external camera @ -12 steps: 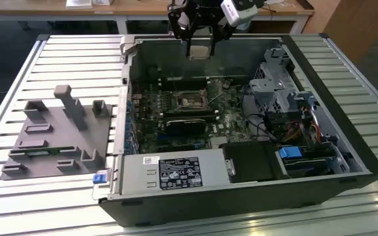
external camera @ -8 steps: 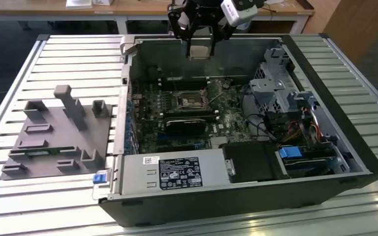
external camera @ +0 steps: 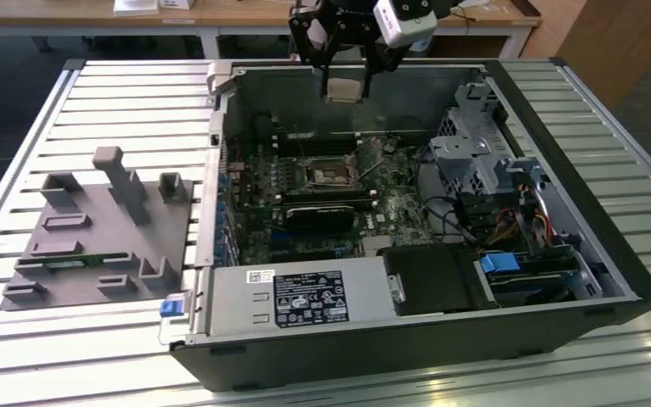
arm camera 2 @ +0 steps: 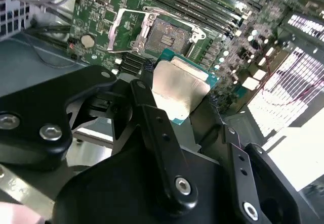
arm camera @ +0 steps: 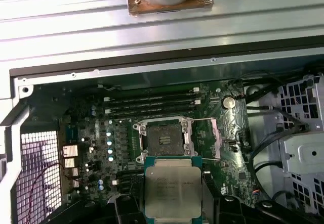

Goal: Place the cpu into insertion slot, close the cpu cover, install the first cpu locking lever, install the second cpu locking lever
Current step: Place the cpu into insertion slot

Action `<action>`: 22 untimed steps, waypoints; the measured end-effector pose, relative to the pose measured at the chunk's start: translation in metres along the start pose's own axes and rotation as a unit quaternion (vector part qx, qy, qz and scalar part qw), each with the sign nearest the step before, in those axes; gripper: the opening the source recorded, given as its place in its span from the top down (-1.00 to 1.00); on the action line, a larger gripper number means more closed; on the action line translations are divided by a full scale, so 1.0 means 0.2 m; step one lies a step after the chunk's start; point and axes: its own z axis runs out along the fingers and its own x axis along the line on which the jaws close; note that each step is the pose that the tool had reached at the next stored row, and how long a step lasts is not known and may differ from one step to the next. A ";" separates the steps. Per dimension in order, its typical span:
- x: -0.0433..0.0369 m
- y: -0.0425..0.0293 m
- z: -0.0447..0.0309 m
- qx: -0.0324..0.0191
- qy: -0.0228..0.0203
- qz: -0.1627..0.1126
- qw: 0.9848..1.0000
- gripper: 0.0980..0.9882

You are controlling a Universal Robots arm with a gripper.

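From where I stand, the hand (external camera: pixel 347 69) hangs over the far rim of the open computer case (external camera: pixel 416 339), its fingers clamped on two opposite edges of the cpu (external camera: pixel 345 88). The chip is held flat, pale face up, well clear of the green board (external camera: pixel 399 208). In the exterior view the insertion slot (external camera: pixel 331 172) lies at about six o'clock from the hand and lower down, so to my eye the gap is both a drop and a short run toward the near side. In the first wrist view the cpu's longer sides run roughly parallel to the socket frame, so little turning looks needed.

The cpu cover (arm camera 2: pixel 127 28) is swung open to one side of the socket, leaving the brownish contacts bare, and thin wire levers stand raised near it. The room looks tight. The case's back wall is just behind the hand, the metal drive cage (external camera: pixel 478 161) sits at three o'clock of the socket, and a black card (external camera: pixel 319 216) lies just beside it at six. A grey fixture (external camera: pixel 99 237) sits well apart at nine o'clock on the slatted tabletop (external camera: pixel 111 85)
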 end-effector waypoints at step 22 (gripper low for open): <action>0.001 0.004 0.008 -0.002 -0.012 0.130 0.991 0.00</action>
